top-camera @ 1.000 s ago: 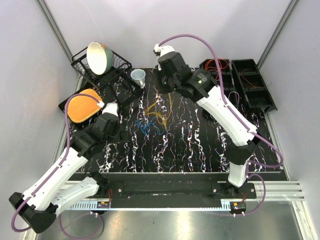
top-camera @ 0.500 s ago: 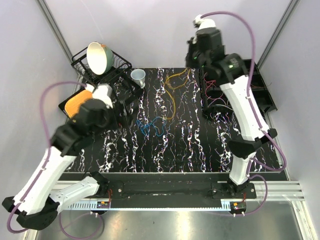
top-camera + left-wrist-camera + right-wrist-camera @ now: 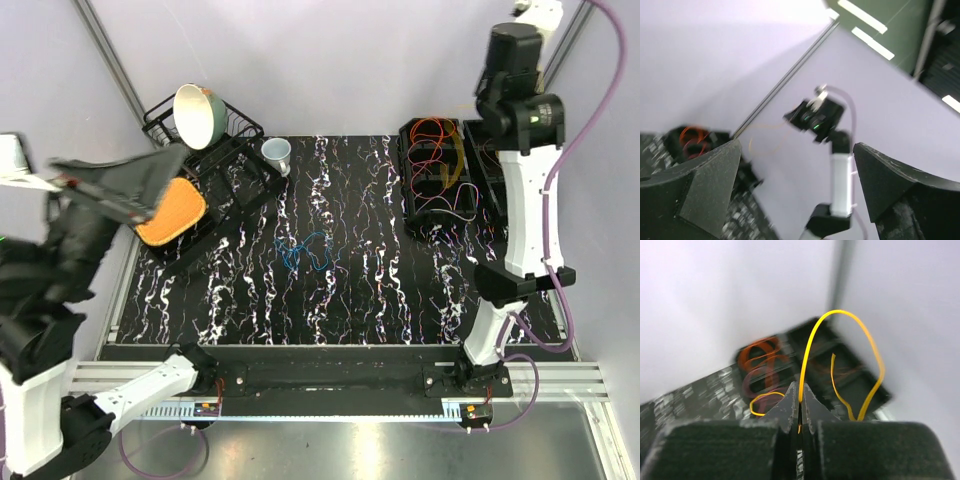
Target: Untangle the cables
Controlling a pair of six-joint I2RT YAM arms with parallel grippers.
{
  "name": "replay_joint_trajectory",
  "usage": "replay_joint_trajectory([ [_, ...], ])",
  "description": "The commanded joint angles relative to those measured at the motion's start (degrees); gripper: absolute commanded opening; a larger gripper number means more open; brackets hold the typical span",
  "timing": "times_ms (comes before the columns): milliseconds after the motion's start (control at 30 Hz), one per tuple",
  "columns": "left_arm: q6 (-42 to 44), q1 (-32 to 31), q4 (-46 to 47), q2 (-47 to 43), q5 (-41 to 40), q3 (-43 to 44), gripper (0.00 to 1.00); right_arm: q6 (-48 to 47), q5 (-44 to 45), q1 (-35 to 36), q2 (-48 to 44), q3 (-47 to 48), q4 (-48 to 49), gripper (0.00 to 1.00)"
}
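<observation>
Yellow cable (image 3: 840,312), pinched in the closed right claw (image 3: 800,390), hangs above the bin (image 3: 404,180). Blue cable (image 3: 305,252) lies on the worktop (image 3: 380,280), left of the bin. Left claw (image 3: 796,160) is wide apart and empty. Step: stowing a freed cable. Next: lower it into the bin and release.

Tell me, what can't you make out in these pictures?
- Top view: left arm is motion-blurred; its jaws are lost in the smear.
- Top view: blue cable too small to tell if knotted.
- Right wrist view: yellow cable lower end hidden behind the jaws; bins blurred.
</observation>
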Motion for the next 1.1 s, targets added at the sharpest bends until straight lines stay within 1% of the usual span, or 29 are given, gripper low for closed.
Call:
replay_joint_trajectory([
  [0, -2.9, -0.1, 9.0, -0.9, -3.1, 4.7, 0.99, -1.4, 6.8, -8.0, -0.1, 1.8, 1.3, 0.0],
  [67, -2.9, -0.3, 12.2, -1.2, -2.6, 5.0, 0.99, -1.9, 6.5, -11.5, 0.8, 2.9, 1.7, 0.0],
  [133, -3.0, -0.4, 15.1, -2.1, -1.9, 3.5, 0.99, -2.7, 6.4, -13.3, 2.5, 4.2, 2.5, 0.0],
  [167, -3.1, -0.5, 16.6, -2.3, -2.3, 3.2, 0.99, -3.3, 6.2, -15.6, 3.1, 4.9, 2.6, 0.0],
  [300, -2.6, -1.1, 17.8, -3.0, -4.3, 3.5, 0.99, -3.8, 5.8, -20.0, 5.6, 7.5, 3.3, 0.0],
  [400, -2.8, -1.6, 19.9, -2.4, -4.9, 3.1, 0.99, -4.6, 4.4, -22.4, 6.2, 5.8, 6.1, 0.0],
  [533, -3.7, -1.8, 21.7, -1.9, -5.5, 2.8, 0.99, -4.8, 2.5, -23.8, 8.0, 5.5, 7.6, 0.0],
  [633, -5.2, -1.8, 26.5, -2.6, -5.1, -0.7, 0.99, -4.3, 1.2, -24.7, 10.0, 5.6, 7.6, 0.0],
  [767, -6.2, -1.8, 27.4, -1.6, -5.4, -1.2, 0.99, -3.2, -0.1, -25.4, 11.9, 5.6, 7.7, 0.0],
  [833, -6.0, -1.8, 26.0, -0.3, -4.8, 0.5, 0.99, -2.7, 0.0, -25.5, 12.6, 4.8, 7.7, 0.0],
  [900, -6.5, -1.8, 24.7, 1.6, -3.8, 2.2, 0.99, -2.1, 0.7, -25.7, 12.6, 2.8, 7.6, 0.0],
  [1067, -9.1, -1.8, 26.3, 3.5, -0.2, 1.8, 0.99, 1.8, 3.2, -26.0, 11.0, -2.9, 7.6, 0.0],
])
